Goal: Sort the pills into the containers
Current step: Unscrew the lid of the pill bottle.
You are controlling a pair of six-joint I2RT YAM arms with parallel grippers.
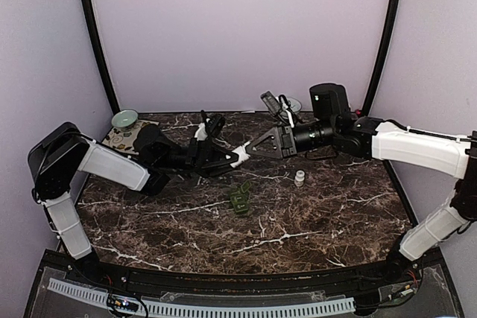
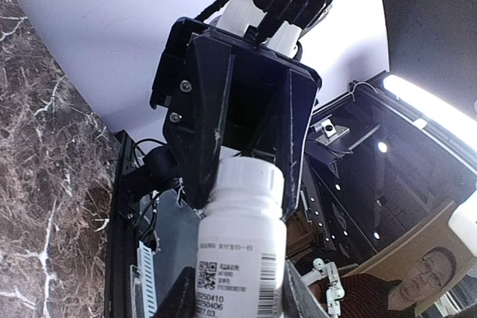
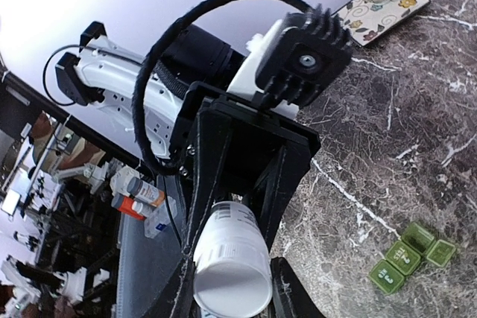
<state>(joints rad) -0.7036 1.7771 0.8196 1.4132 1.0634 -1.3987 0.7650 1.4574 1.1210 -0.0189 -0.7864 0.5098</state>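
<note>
Left gripper [image 2: 238, 296] and right gripper [image 3: 232, 292] both pinch white plastic pill bottle [image 2: 242, 243] midair; slipped twist could spill pills beside dark green compartment box [image 1: 238, 199].

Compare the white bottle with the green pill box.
The bottle is white and round; the pill box is green, a row of square compartments. The bottle is held off the table between the left fingers and the right fingers; the pill box lies on the table, untouched. Both are small containers.
</note>
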